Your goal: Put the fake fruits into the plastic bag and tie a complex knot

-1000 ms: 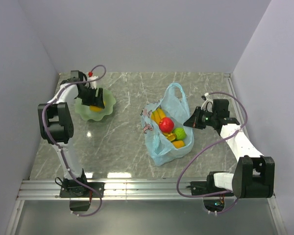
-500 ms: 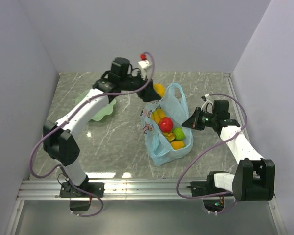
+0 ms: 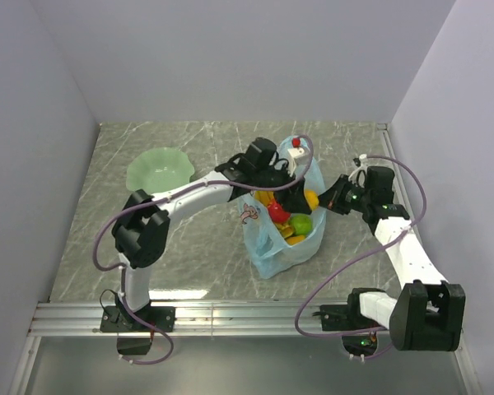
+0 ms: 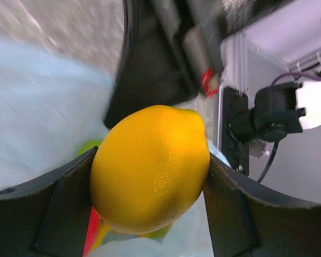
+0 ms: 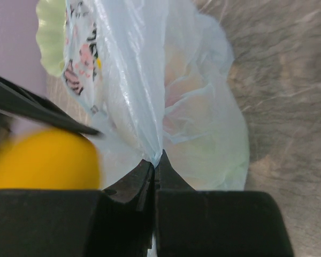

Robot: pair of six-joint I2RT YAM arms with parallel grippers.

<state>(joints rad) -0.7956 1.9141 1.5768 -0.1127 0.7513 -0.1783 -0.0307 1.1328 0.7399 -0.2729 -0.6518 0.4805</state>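
left wrist view: the yellow lemon-like fruit [image 4: 150,168] fills the frame, clamped between the widely spread fingers of the left gripper [image 3: 301,194], which hangs just over the open mouth of the plastic bag [image 3: 272,257]. inside the bag lie the red apple [image 3: 278,212], a green fruit [image 3: 301,222] and the bananas [image 3: 267,196]. the right gripper [image 5: 154,172] is pinched tight on the bag's rim, holding that side up. the pale green dish [image 3: 158,169] shows no fruit, so this looks like the last one to load. the next move calls for letting it drop inside, then gathering both handles for the knot.

Fruits [image 3: 300,223] lie in the bag [image 3: 267,256] — dish [image 3: 158,170] well apart to its left, farther back
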